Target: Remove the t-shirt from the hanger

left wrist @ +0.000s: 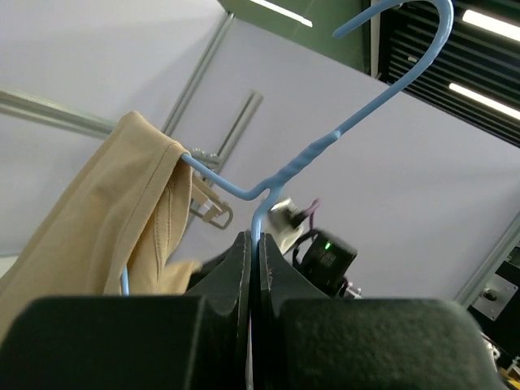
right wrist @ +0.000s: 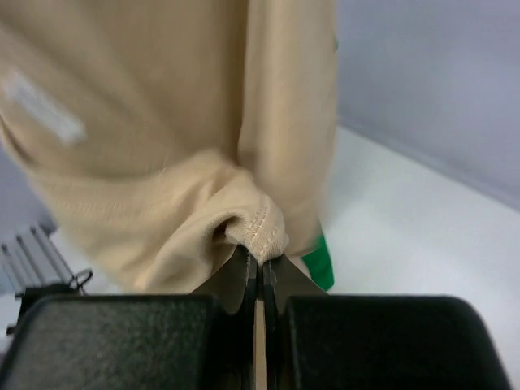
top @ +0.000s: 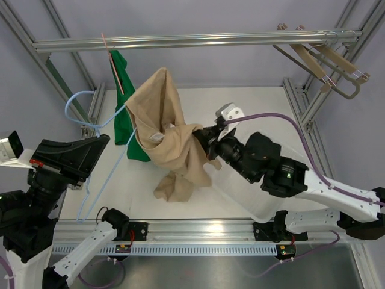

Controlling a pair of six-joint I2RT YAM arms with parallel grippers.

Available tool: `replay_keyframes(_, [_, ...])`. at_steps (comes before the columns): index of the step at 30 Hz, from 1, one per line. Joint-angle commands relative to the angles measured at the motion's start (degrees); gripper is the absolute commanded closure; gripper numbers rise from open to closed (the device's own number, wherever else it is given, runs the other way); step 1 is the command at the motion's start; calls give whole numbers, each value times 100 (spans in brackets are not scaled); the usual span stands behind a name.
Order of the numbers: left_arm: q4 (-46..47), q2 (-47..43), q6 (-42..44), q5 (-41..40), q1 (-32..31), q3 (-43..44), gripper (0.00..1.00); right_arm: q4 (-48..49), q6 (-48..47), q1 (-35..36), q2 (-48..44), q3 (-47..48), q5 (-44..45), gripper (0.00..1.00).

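Observation:
A tan t-shirt (top: 165, 129) hangs partly on a light-blue wire hanger (top: 81, 99); its lower part hangs bunched above the white table. My left gripper (top: 103, 141) is shut on the hanger's wire just below the twisted neck, as the left wrist view shows (left wrist: 254, 244); there the hanger (left wrist: 357, 118) rises with its hook up and one arm goes into the t-shirt (left wrist: 106, 211). My right gripper (top: 201, 135) is shut on a stitched edge of the t-shirt (right wrist: 162, 122), pinched between the jaws in the right wrist view (right wrist: 260, 264).
A green shirt (top: 123, 120) hangs on a pink hanger (top: 113, 66) from the overhead rail (top: 198, 41), right behind the tan one; it shows in the right wrist view (right wrist: 319, 264). Wooden hangers (top: 325, 60) hang at the back right. Frame posts stand on both sides.

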Motion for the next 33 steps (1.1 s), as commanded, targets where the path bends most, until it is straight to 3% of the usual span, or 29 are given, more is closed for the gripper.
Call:
replay_keyframes(1, [163,9,-239,464,12,-181,100,836,-713,-343,-182,252,64,100])
replay_keyframes(3, [172,-61,-362,658,21,-155,100,994,-669,-676,-156,208,-454,98])
replay_keyframes(4, [163,-61,-406,815,12,-128,100,1325,-660,-809,-104,51,-1117,91])
replay_keyframes(5, [172,-79,-441,947,21,-111,100,1459,-590,-1019,-16,-107,-1385,69])
replay_keyframes(6, [172,-88,-467,948,12,-110,100,1556,-538,-1021,-15,-108,-1675,59])
replay_keyframes(7, [172,-88,-476,1035,21,-110,100,1627,-433,-1265,89,-213,-2522,49])
replay_keyframes(8, [172,-123,-494,1080,21,-110,100,1654,-110,-1424,151,-266,-2974,34])
replay_keyframes(11, [172,-132,-494,1194,21,-75,100,1855,288,-1593,327,-564,-3952,15])
replay_keyframes(12, [172,-123,-511,1220,21,-67,100,1995,350,-1601,336,-670,-4128,4])
replay_keyframes(14, [180,-123,-512,1265,12,-58,100,2347,499,-1706,380,-881,-4481,1])
replay_keyframes(17, [189,-114,-564,1361,12,-84,100,2401,509,-1873,486,-803,-4403,3])
replay_keyframes(22, [180,-211,-512,1370,21,-110,100,2129,474,-2023,679,-443,-4560,78])
replay_keyframes(24, [172,-220,-494,1379,21,-128,100,2207,535,-2032,679,-425,-4491,99])
replay_keyframes(29, [-257,-211,-100,1143,21,-6,100,2357,597,-2032,425,-469,-3842,100])
replay_keyframes(33, [-1084,-219,542,642,21,215,100,1813,351,-2041,231,494,-3077,100])
